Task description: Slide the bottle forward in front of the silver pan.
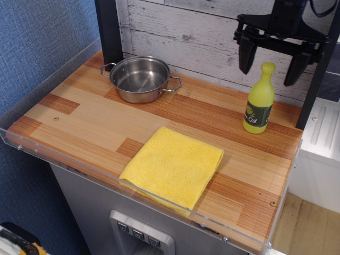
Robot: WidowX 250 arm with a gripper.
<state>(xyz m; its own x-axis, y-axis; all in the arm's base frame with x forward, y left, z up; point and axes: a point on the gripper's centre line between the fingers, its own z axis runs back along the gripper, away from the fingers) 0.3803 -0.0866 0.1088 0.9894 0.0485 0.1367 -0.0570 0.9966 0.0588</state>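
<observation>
One bottle [259,99], one silver pan [141,78], one yellow cloth [173,165]; hand [270,68] spread wide, empty.

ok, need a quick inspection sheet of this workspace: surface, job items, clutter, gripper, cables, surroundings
Surface: wooden counter with a clear plastic edge guard along the front and right.
Job items: bottle upright at the back right; silver pan at the back left, empty, well apart from the bottle.
Clutter: folded yellow cloth near the front edge, between the two.
Gripper: gripper open, fingers straddling the bottle's cap from above, not gripping it.
Cables: dark cable at the top right above the gripper.
Surroundings: white plank wall behind, blue wall to the left, black post behind the pan.
</observation>
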